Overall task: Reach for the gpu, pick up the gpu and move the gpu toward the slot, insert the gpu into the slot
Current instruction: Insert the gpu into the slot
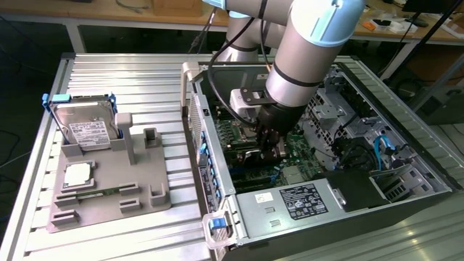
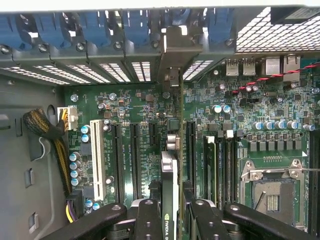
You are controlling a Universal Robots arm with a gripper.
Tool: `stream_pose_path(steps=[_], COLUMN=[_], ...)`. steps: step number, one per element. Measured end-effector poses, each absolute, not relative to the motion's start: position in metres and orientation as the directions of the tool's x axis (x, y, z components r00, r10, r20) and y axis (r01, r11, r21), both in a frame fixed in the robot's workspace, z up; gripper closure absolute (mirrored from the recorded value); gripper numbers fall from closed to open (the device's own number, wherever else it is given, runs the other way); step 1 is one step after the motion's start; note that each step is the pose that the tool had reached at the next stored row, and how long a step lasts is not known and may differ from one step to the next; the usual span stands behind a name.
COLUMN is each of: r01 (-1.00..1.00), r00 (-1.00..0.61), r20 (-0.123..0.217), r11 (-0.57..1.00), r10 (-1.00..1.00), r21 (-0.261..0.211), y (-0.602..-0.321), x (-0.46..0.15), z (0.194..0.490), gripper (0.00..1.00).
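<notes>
One gripper [image 2: 169, 220] is clamped on one card [image 2: 169, 175], standing edge-on over the green board [image 2: 250, 115]. One hard drive [image 1: 86, 128] sits at nine o'clock on the ribbed metal table [image 1: 138, 76].

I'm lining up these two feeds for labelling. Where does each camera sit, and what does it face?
Exterior view: off the arm, above, looking down on the open computer case, the tray holding the hard drive, and the arm's gripper reaching into the case.
Wrist view: on the wrist, facing the motherboard inside the case; the gripper shows with its jaws closed on the gpu, held edge-on.
Shared: gripper, motherboard, case interior.
</notes>
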State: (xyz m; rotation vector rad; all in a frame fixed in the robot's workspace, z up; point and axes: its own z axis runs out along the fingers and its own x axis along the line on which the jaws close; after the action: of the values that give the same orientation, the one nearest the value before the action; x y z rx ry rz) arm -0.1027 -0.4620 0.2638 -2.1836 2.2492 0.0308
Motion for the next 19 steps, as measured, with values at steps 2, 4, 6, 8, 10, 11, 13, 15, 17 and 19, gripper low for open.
stream_pose_path(steps=[2, 4, 6, 8, 10, 11, 13, 15, 17, 19], r01=[-1.0, -1.0, -1.0, -1.0, -1.0, -1.0, -1.0, -1.0, -1.0, -1.0], r00=[-0.03, -0.03, -0.03, -0.03, -0.03, -0.03, -0.03, -0.03, -0.03, -0.03], r20=[-0.018, -0.018, -0.018, -0.018, -0.018, -0.018, -0.018, -0.018, -0.018, -0.018], r11=[0.03, 0.03, 0.029, 0.03, 0.03, 0.03, 0.029, 0.03, 0.03, 0.029], r10=[-0.999, -0.999, -0.999, -0.999, -0.999, -0.999, -0.999, -0.999, -0.999, -0.999], r21=[0.01, 0.01, 0.01, 0.01, 0.01, 0.01, 0.01, 0.01, 0.01, 0.01], y=[-0.4618, -0.4611, -0.4609, -0.4609, -0.4609, -0.4609, -0.4609, -0.461, -0.461, -0.461], x=[-0.1027, -0.1027, -0.1027, -0.1028, -0.1027, -0.1027, -0.1027, -0.1028, -0.1027, -0.1027], z=[0.264, 0.264, 0.2639, 0.2638, 0.2639, 0.2639, 0.2639, 0.2636, 0.2628, 0.2621], gripper=[0.73, 0.73, 0.73, 0.73, 0.73, 0.73, 0.73, 0.73, 0.73, 0.73])
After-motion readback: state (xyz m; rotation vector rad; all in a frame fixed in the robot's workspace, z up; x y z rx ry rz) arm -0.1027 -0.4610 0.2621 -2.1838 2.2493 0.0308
